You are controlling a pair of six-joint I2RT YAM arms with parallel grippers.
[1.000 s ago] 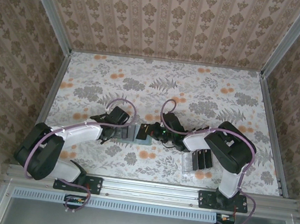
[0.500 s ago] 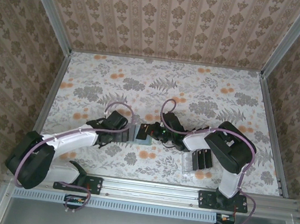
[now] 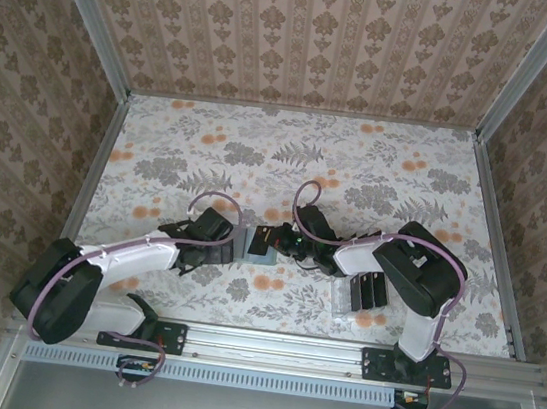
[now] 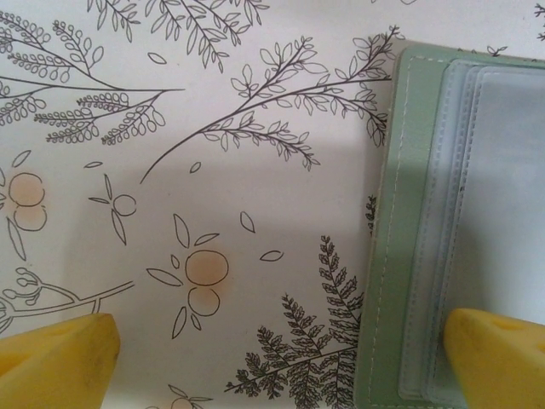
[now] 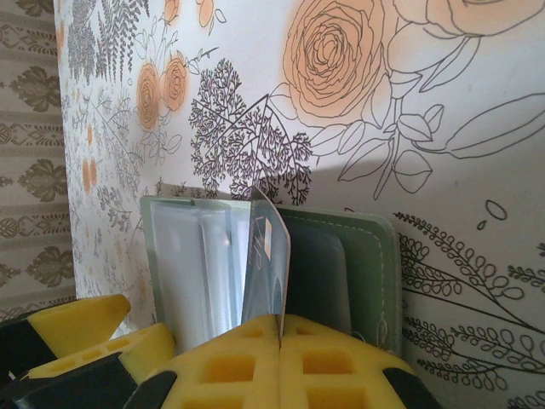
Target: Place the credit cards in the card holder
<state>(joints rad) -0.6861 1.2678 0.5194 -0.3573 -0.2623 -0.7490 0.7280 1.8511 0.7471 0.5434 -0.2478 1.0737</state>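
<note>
Floral tabletop [image 3: 359,165], card holder [image 5: 366,256] (open), card [image 5: 268,256] in right pincer [image 5: 281,328]

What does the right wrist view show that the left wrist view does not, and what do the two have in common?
Right wrist view: the right gripper, shut on a credit card that stands on edge over the open card holder.
Left wrist view: the left gripper wide open, one yellow fingertip over the bare floral cloth, the other over the holder's grey-blue inside, with the stitched green edge seen up close.
Both: the card holder lying open, grey-blue pockets up, on the floral cloth.
</note>
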